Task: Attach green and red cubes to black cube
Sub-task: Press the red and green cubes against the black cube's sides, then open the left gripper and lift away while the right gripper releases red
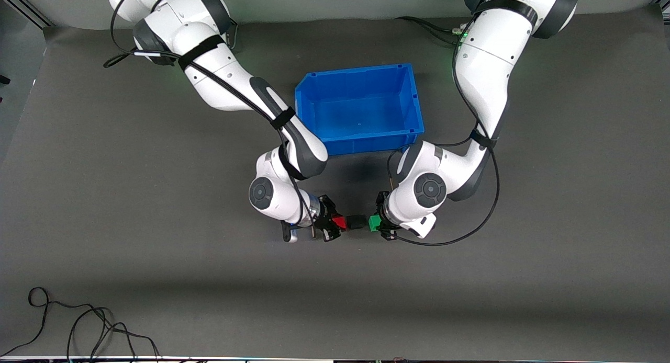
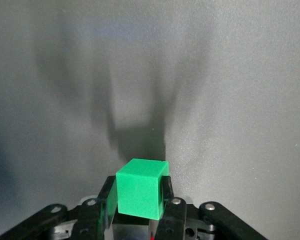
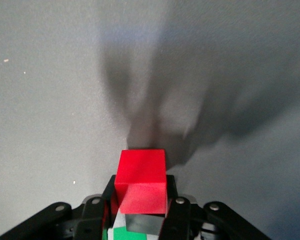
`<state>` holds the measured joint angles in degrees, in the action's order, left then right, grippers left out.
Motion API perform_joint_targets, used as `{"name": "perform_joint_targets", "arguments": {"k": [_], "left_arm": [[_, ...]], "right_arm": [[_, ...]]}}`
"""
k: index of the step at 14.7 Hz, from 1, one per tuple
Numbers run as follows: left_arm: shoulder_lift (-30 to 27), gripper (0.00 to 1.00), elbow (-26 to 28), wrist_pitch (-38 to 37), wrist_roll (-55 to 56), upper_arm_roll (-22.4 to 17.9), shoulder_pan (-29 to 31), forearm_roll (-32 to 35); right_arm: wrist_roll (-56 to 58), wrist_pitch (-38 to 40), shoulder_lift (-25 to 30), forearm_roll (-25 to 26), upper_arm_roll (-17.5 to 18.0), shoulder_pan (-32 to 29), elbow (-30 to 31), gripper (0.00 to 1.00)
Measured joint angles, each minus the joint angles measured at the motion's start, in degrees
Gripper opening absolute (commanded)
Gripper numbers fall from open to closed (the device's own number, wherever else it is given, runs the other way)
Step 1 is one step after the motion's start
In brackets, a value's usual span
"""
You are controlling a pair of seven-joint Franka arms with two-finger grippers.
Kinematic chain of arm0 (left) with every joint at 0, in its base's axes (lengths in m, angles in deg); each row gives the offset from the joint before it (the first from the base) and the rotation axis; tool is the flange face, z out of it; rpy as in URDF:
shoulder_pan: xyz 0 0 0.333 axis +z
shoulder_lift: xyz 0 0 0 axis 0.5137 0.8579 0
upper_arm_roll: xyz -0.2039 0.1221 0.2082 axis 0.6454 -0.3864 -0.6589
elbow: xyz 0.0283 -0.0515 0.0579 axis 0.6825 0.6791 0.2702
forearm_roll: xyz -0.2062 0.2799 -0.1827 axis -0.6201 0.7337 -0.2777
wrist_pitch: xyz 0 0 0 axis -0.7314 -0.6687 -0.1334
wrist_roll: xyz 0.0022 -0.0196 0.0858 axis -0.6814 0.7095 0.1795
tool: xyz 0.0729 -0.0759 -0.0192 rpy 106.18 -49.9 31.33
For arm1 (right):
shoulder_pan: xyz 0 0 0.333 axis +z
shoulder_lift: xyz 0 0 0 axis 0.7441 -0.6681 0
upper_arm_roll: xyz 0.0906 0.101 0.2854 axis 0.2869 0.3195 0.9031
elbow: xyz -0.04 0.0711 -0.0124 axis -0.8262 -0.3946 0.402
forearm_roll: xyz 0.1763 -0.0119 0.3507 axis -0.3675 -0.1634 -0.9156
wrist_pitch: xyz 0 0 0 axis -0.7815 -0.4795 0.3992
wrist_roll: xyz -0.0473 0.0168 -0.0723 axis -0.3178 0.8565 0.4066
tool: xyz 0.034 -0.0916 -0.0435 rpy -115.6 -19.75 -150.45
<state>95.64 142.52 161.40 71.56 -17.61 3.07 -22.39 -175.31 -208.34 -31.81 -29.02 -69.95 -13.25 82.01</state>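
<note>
Now, left pincer (image 1: pixel 378 224): elbow bent, clamped on the green cube (image 1: pixel 373 223).
Right pincer (image 1: pixel 335 224): clamped on the red cube (image 1: pixel 340 223).
Black cube (image 1: pixel 356 222): between both cubes, touching them, over the table (image 1: pixel 157 274) nearer the camera than the blue bin (image 1: pixel 413 99).

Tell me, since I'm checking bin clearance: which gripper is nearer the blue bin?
Neither clearly. The left gripper holds the green cube, the right gripper the red cube, both similarly nearer the camera than the blue bin.
</note>
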Motion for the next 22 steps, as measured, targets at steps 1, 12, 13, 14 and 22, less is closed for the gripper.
{"name": "perform_joint_targets", "arguments": {"k": [1, 12, 13, 14, 22], "left_arm": [[0.07, 0.05, 0.00, 0.08, 0.00, 0.00, -0.17, -0.01], [0.43, 1.00, -0.15, 0.98, 0.02, -0.11, -1.04, -0.02], [0.42, 1.00, -0.40, 0.91, 0.02, -0.29, -1.03, 0.03], [0.31, 1.00, -0.80, 0.36, -0.21, -0.76, -0.95, 0.52], [-13.16, 1.00, 0.35, -21.55, -29.54, -2.53, 12.02, 2.81]], "right_arm": [[0.00, -0.35, -0.33, 0.00, 0.00, 0.18, -0.19, 0.24], [-2.30, -2.48, -1.00, -0.04, 0.00, 1.02, -0.76, 0.24], [-2.41, -2.61, -1.03, -0.04, 0.00, 1.02, -0.76, 0.40], [-2.50, -2.66, -1.04, -0.04, 0.00, 1.02, -0.77, 0.82], [-3.86, -0.91, 0.49, 3.14, -3.67, 0.11, -2.03, 1.00]]}}
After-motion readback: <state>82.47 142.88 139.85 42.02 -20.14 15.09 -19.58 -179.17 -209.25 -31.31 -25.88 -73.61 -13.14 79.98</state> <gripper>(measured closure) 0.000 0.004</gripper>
